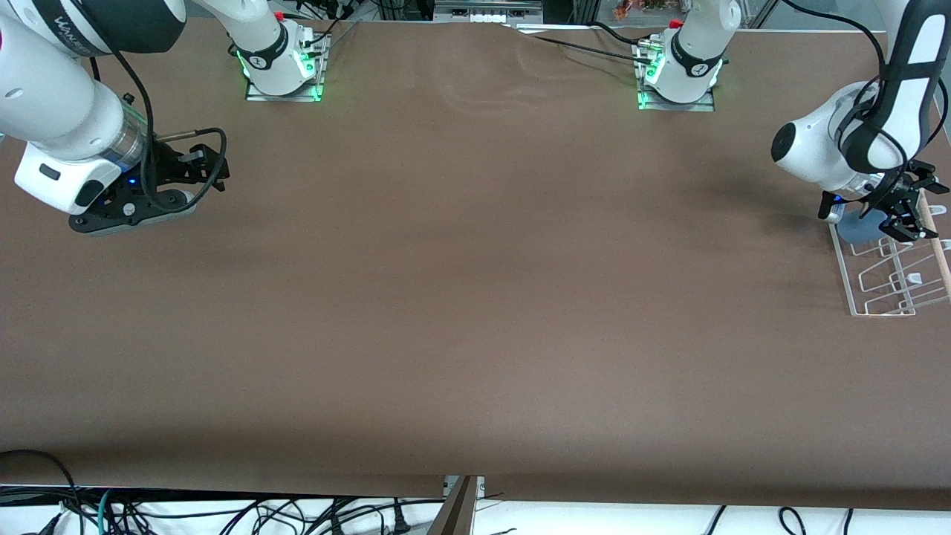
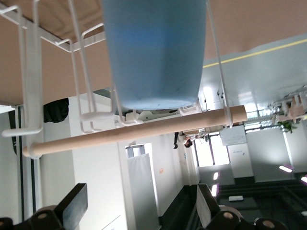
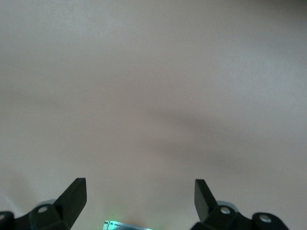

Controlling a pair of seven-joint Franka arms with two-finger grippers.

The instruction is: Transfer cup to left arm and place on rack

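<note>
Cup [image 2: 156,52] on rack [image 2: 86,120], left hand [image 2: 141,206] open.

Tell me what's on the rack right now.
The light-blue cup sits on the rack at its end nearest the arms' bases, between the wire prongs. The open left end effector covers part of it.
</note>
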